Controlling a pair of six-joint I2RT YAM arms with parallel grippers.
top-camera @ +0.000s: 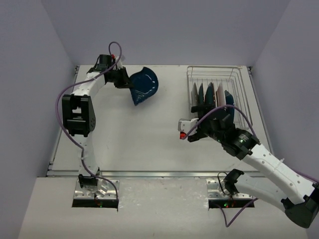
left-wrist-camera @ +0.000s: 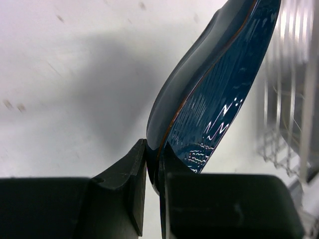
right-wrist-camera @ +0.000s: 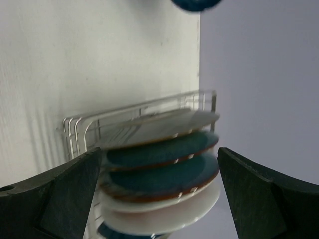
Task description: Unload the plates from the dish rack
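One leaf dish (left-wrist-camera: 219, 99) pinched by left gripper (left-wrist-camera: 153, 160); right gripper (right-wrist-camera: 159, 154) agape, seemingly facing plates (right-wrist-camera: 159, 211).

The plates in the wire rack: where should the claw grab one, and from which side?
Probably by its upper rim, coming from above: the plates stand on edge in the dish rack, close together, so only rims are free.

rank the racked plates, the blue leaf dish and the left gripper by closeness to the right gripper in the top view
1. racked plates: directly ahead of the right gripper, standing in the dish rack.
2. blue leaf dish: well off to the left, toward the far edge.
3. left gripper: just beyond the dish, jaws clamping its edge.
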